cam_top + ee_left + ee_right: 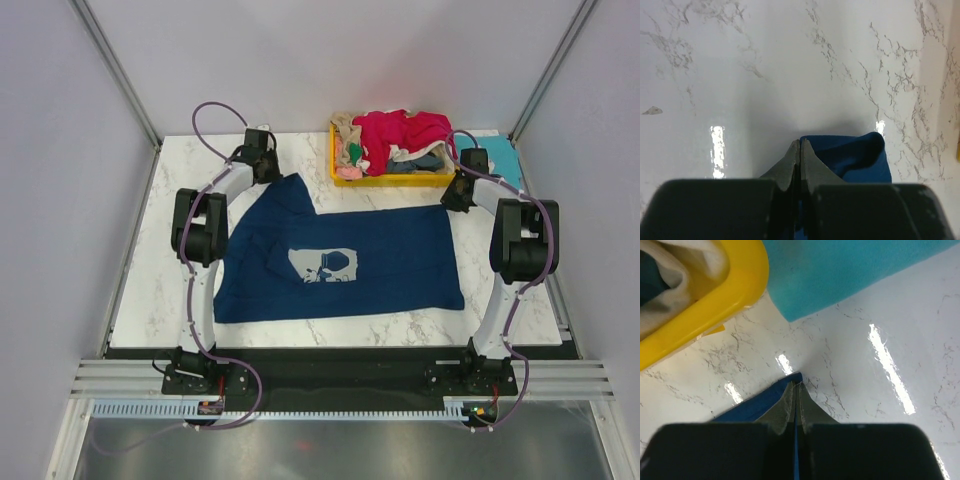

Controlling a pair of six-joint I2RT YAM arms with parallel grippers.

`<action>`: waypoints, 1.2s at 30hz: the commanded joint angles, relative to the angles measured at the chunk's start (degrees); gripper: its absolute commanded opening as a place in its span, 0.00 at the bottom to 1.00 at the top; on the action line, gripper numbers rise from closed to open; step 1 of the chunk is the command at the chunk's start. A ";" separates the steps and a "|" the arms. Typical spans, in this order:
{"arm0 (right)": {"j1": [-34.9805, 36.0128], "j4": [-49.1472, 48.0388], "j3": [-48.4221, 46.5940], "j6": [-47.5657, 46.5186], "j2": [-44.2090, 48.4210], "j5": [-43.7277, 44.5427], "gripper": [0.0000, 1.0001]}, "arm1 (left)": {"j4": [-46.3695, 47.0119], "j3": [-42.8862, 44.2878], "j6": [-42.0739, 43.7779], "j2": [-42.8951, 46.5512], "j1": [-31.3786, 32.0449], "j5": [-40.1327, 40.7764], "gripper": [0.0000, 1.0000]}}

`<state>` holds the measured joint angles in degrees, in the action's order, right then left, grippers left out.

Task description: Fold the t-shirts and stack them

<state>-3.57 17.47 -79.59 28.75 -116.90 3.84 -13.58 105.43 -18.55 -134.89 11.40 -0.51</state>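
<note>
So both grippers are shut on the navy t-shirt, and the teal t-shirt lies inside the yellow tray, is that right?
No: the teal t-shirt lies on the table beside the yellow tray, not inside it, as the right wrist view shows. The left gripper and right gripper are shut on the navy t-shirt.

Bright, even overhead light, soft shadows. Wrist cams: white glare streaks on marble table (pixel 855 335), 3 o'clock right cam, 8 o'clock left. Body of right gripper (pixel 796 386) dark, blurred at 6. Top cam sharp.
</note>
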 commanded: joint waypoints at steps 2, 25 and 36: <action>0.23 2.30 -2.15 -1.86 1.41 -0.06 0.00 | -7.86 5.24 1.06 2.51 -1.03 3.06 0.02; -0.20 0.81 9.70 -0.46 16.09 -2.17 0.00 | -27.19 -21.30 -5.71 42.33 0.29 4.63 0.02; -0.99 -3.59 17.62 0.78 22.24 -2.17 0.00 | -31.50 -37.74 -8.17 58.94 1.52 4.12 0.02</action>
<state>-4.03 16.27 -63.40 29.10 -97.12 1.34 -43.53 69.23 -24.40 -80.44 12.95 3.01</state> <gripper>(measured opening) 0.007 0.026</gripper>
